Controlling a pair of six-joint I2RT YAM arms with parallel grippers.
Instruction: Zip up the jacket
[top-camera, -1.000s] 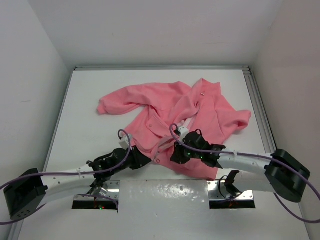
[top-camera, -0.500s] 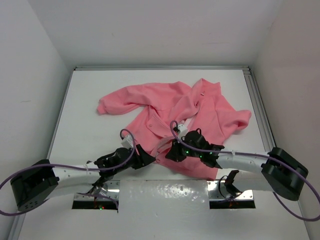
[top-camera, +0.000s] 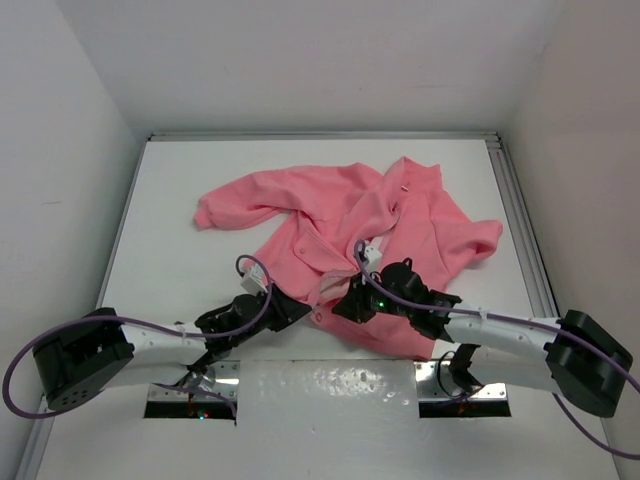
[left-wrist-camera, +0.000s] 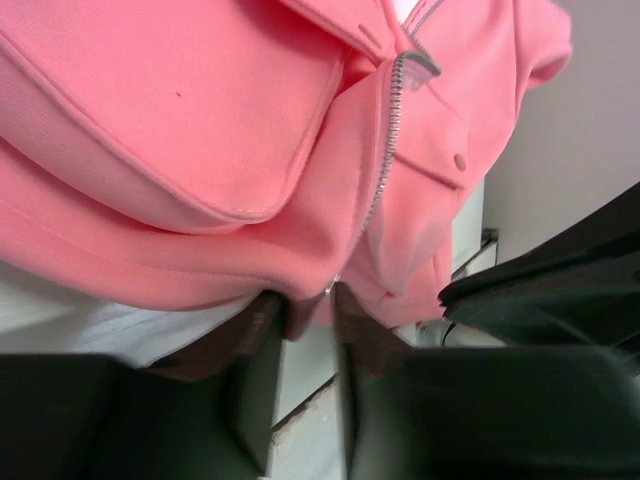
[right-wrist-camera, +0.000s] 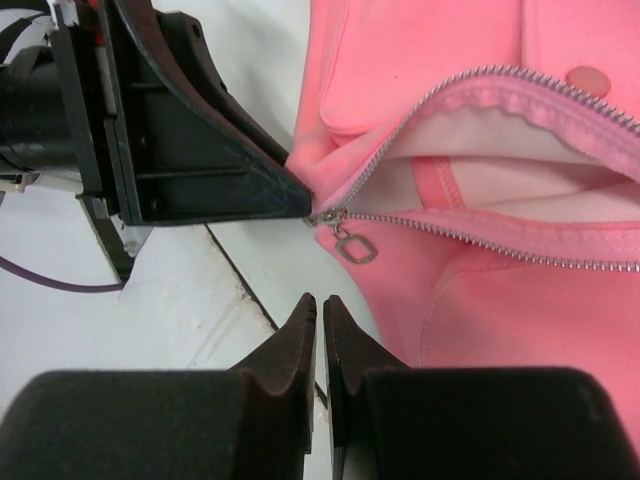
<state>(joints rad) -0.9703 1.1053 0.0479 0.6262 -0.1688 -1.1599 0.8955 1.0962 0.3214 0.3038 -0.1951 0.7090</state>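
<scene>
Pink jacket (top-camera: 430, 225) hem is pinched in left gripper (left-wrist-camera: 310, 305); right gripper (right-wrist-camera: 320, 305), nearly closed, seemingly empty, should open and nip zipper pull (right-wrist-camera: 353, 247).

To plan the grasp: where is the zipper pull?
Right wrist view: the zipper pull lies at the jacket's hem, beside the left gripper's tip.

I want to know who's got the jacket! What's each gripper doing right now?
Left gripper: closed, pinching the jacket at its bottom hem.
Right gripper: closed, empty, just short of the zipper pull.
</scene>
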